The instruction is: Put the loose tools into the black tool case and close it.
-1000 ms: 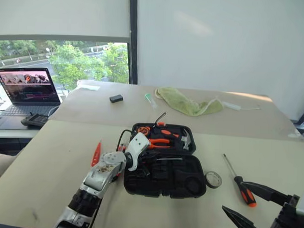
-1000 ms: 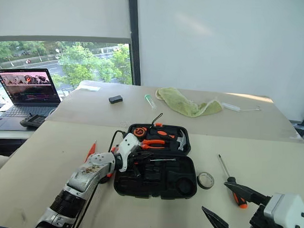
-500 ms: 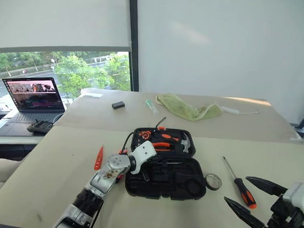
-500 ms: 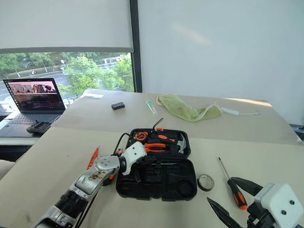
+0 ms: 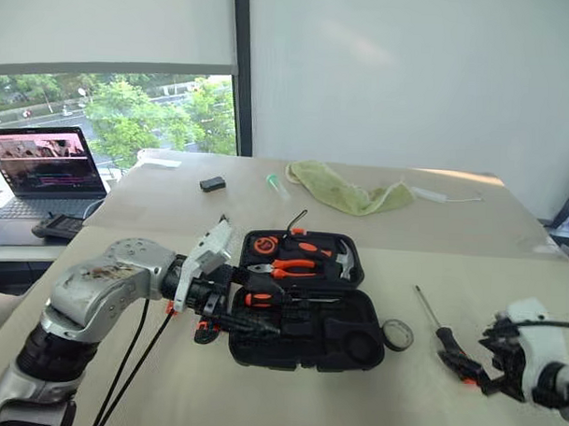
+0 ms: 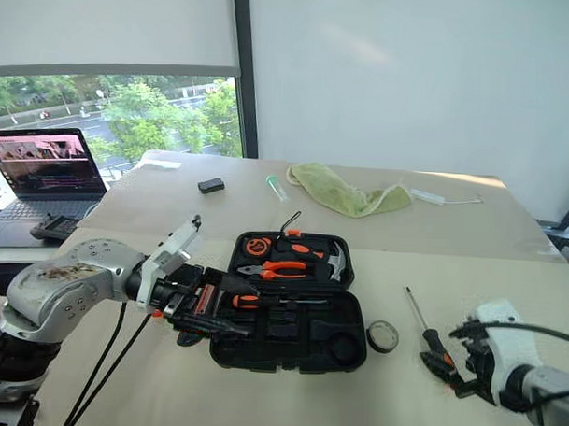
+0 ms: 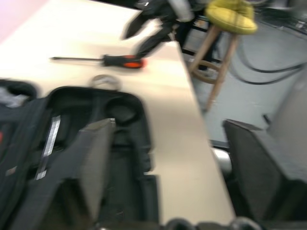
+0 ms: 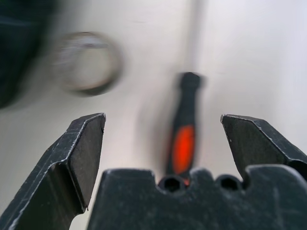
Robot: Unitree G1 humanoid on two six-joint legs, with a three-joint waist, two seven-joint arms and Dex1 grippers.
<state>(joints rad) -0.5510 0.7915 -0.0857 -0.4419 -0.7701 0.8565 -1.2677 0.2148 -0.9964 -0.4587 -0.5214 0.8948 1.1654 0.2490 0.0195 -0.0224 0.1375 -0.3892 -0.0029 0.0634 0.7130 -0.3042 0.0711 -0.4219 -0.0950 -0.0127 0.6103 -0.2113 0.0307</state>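
Having lifted off case (image 5: pixel 305 307), left end effector (image 5: pixel 232 314) now agape.

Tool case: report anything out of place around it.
The case lies open. A screwdriver and a tape roll lie loose on the table beside it, not in their slots. Nothing looks spilled or damaged.
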